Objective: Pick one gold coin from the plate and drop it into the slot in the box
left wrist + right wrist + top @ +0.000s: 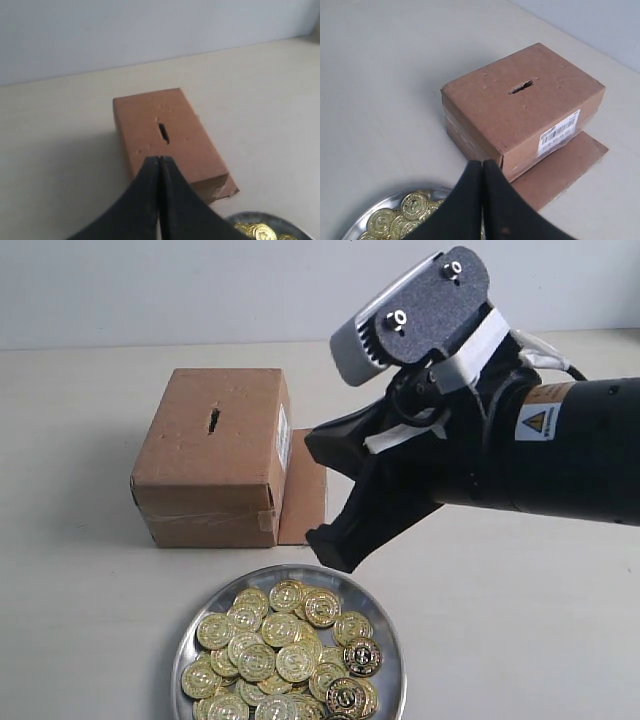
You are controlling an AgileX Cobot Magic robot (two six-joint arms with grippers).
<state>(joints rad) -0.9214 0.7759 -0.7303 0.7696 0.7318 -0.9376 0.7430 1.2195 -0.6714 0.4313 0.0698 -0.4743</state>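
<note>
Where the plate (pixel 391 642) sits, gold coins (pixel 285 655) fill it.

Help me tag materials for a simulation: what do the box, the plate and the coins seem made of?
The box: matte brown cardboard, with ragged edges at its slot. The plate: polished metal, probably steel, its rim mirror-bright. The coins: glossy, gold-coloured, embossed; solid metal, foil or plastic, I cannot tell.

A bare robot-lab test bench; plain cream tabletop (pixel 80 620) under the box (pixel 205 475), blank pale wall (pixel 150 285) behind it; black robot arm (pixel 580 470) with warning sticker (pixel 534 422) beside it.
</note>
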